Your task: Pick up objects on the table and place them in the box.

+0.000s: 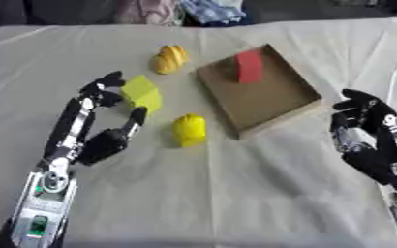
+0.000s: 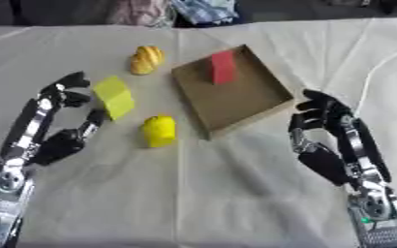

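Flanking the yellow block, the left hand spreads its fingers; a red block stands in the box.

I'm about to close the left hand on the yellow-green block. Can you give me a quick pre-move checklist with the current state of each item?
1. Left hand open around block: not yet.
2. Fingers touching block: cannot tell.
3. Box has free floor beside red block: ok.
4. Yellow object apart from block: ok.
5. Right hand outside box: ok.
6. Orange object clear of hand's path: ok.
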`<state>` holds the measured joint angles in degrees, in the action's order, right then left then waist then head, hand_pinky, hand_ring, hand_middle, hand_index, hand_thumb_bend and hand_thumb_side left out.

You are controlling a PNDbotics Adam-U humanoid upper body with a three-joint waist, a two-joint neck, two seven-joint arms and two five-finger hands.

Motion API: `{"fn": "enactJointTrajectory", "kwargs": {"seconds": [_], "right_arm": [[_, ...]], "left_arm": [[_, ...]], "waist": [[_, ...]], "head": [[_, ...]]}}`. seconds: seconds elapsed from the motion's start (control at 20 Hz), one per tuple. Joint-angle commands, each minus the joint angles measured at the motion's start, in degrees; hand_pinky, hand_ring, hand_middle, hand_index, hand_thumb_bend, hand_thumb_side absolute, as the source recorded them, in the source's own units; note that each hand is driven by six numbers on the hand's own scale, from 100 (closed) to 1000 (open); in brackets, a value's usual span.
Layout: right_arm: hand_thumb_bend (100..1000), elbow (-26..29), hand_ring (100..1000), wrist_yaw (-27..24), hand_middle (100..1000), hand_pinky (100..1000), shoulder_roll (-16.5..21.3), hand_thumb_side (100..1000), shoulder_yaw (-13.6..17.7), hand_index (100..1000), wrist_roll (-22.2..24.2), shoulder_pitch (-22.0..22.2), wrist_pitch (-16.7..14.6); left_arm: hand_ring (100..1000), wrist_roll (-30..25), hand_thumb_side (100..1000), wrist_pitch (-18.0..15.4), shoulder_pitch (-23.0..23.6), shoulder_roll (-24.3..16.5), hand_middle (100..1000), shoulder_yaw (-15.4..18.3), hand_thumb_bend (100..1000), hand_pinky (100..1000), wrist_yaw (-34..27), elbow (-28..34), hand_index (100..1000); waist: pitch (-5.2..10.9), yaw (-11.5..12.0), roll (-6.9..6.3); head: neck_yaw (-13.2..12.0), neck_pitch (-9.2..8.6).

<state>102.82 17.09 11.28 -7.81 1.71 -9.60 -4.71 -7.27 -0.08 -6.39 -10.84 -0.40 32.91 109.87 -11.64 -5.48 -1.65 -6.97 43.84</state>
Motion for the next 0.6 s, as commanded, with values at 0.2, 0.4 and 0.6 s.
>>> {"fn": "enactJointTrajectory", "kwargs": {"seconds": [0.2,0.4,0.6], "right_arm": [[100,1.09,668,0.42,672,625,0.73,372,0.19,862,0.12,-0.39,0.0],[100,1.02,667,0.5,672,625,1.05,372,0.12,863,0.24,-0.29,-0.02],[100,0.96,667,0.52,672,626,1.33,369,-0.1,863,0.5,-0.23,-0.09]], "left_arm": [[741,-2.23,545,2.15,-2.99,-11.73,810,0.52,431,773,3.15,3.77,937],[755,-5.19,522,2.13,-4.92,-20.75,825,-0.5,473,785,3.78,4.66,936],[769,-8.15,483,0.56,-7.29,-29.45,833,-2.54,489,799,1.29,4.71,935]], "waist": [[1.08,-0.24,0.05],[1.35,-0.57,-0.38],[1.55,-1.0,-0.71]], "head": [[0.03,0.28],[0.06,0.28],[0.07,0.28]]}}
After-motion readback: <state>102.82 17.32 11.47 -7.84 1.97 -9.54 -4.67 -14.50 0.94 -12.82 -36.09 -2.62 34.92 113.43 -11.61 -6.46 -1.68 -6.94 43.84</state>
